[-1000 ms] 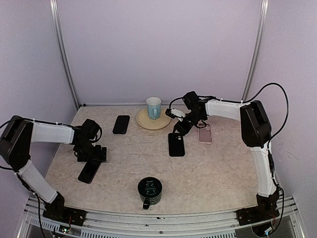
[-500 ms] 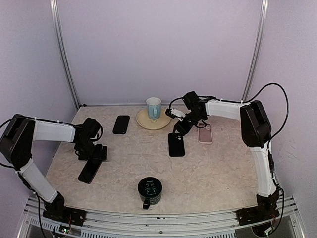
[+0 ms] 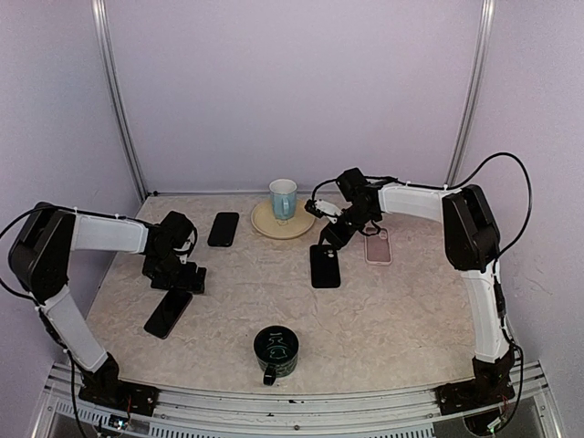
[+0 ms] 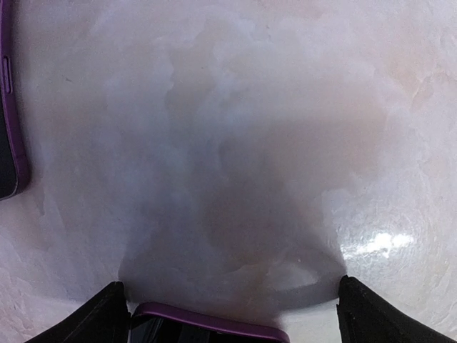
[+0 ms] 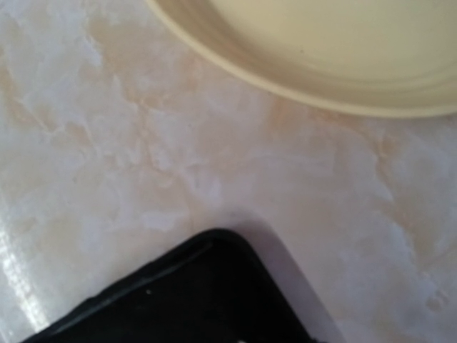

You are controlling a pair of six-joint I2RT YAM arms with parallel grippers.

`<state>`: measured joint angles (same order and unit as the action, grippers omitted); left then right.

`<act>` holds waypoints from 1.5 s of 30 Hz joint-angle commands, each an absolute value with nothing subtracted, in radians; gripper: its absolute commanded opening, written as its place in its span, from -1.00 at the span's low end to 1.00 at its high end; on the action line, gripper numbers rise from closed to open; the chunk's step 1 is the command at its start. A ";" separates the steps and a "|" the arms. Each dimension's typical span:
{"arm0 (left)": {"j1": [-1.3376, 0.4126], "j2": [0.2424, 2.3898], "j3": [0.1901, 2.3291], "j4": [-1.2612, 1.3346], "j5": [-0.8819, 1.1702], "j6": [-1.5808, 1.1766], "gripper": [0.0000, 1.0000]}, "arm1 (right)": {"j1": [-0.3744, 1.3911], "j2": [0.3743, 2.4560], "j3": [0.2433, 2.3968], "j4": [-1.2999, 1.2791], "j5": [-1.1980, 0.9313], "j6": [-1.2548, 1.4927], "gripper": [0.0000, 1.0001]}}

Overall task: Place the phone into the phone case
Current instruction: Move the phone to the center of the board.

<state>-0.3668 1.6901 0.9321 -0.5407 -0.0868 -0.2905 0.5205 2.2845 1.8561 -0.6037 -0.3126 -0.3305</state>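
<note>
Phone first: the black phone (image 3: 325,267) is lying around the middle of the worktop (image 3: 392,310), a little toward the far edge. Its long axis is running from the near edge to the far edge, almost square to both. Its far end is pointing at the cream plate (image 3: 301,227). The pink phone case (image 3: 378,245) is lying flat just to its right, closer to the right edge, with its long axis running the same way. The two are sitting apart.

The right pincer (image 3: 328,239) is reaching down onto the far end of the black phone, half closed and holding nothing. In the right wrist view one rounded black corner is filling the bottom, and the plate's rim is curving across the top.

The left pincer (image 3: 181,276) is hanging low over the left side of the worktop, spread as wide as it goes and holding nothing. Between its fingertips (image 4: 100,314) the end of a purple-rimmed phone (image 4: 211,330) is showing, touching neither. In the overhead view a dark phone (image 3: 167,314) is lying just nearer the front-left corner, its long axis slanting toward that corner.
</note>
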 commanded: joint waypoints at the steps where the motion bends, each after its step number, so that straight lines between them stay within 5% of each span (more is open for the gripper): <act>1: -0.384 1.724 0.959 -0.636 -0.099 -0.296 0.98 | 0.513 2.225 1.849 -0.594 -0.316 -0.322 -0.08; 22: -0.530 1.684 0.934 -0.625 0.016 -0.380 0.98 | 0.514 2.188 1.828 -0.587 -0.330 -0.327 -0.06; 33: -0.532 1.537 1.091 -0.525 -0.197 -0.438 0.98 | 0.599 2.149 1.835 -0.602 -0.449 -0.459 0.48; 45: -0.582 1.334 0.967 -0.834 -0.377 -1.054 0.98 | 0.681 2.208 1.904 -0.622 -0.377 -0.497 0.57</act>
